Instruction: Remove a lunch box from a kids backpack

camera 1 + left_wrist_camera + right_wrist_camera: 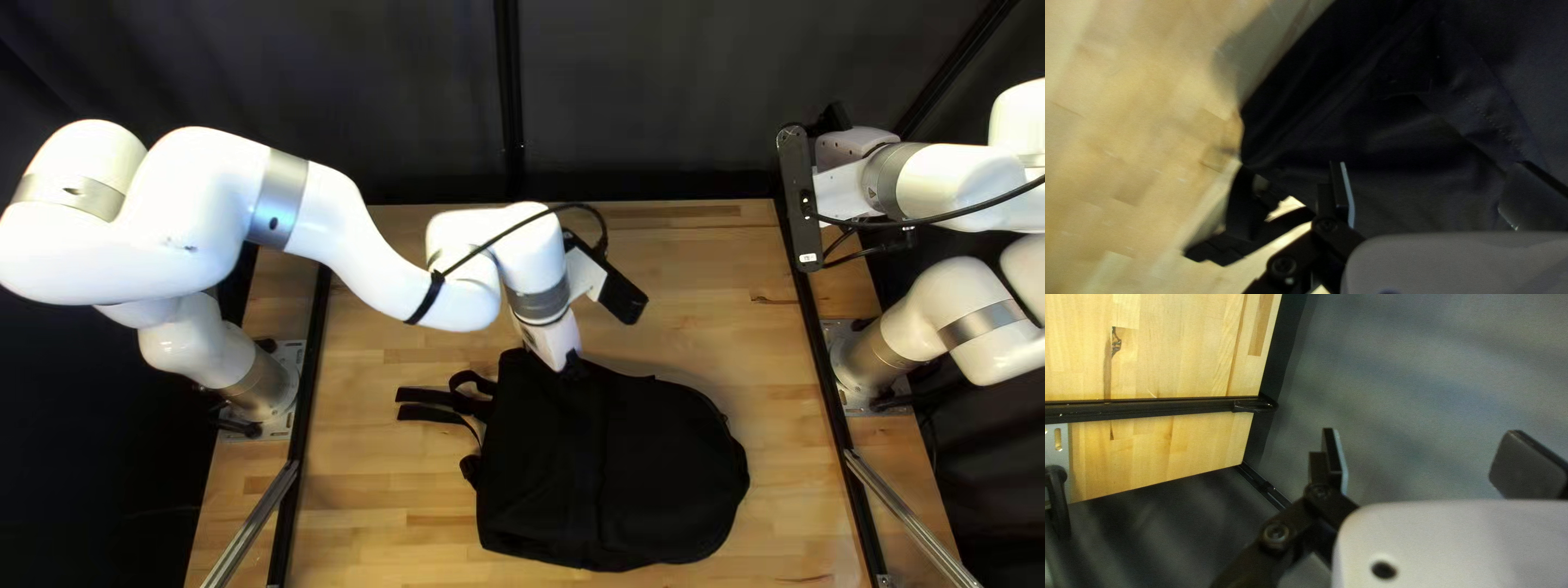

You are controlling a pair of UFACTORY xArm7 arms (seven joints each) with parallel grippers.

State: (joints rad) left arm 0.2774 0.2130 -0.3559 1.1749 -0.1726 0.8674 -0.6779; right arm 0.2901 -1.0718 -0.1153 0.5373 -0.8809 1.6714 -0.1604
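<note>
— Found the backpack (pixel 664 468)?
— Yes. Black, lying flat on the wooden table (pixel 381 512), lower middle in the top left view, with its rounded end toward the right arm (pixel 947 180).
— And the straps (pixel 430 412)?
— Spread out over the wood, on the side nearest the left arm (pixel 327 218).
— Left gripper (pixel 574 367)?
— Angled down over the backpack's far side, near the strap end. Parted wide at the fingers (pixel 1342 193), judging by the left wrist view, with black cloth beneath and ahead. Nothing in its hold. Touching the cloth or just above? Cannot tell. Close beside one finger, a dark bent strap piece (pixel 1238 215).
— Right gripper (pixel 835 118)?
— Up at the right of the top left view, well apart from the backpack. Wide apart too at both fingers, and holding nothing, with the dark curtain (pixel 1415 392) ahead in the right wrist view.
— Farther out?
— Black rails (pixel 300 425) along the table's two sides, plus slanting silver bars (pixel 250 525) near the front.
</note>
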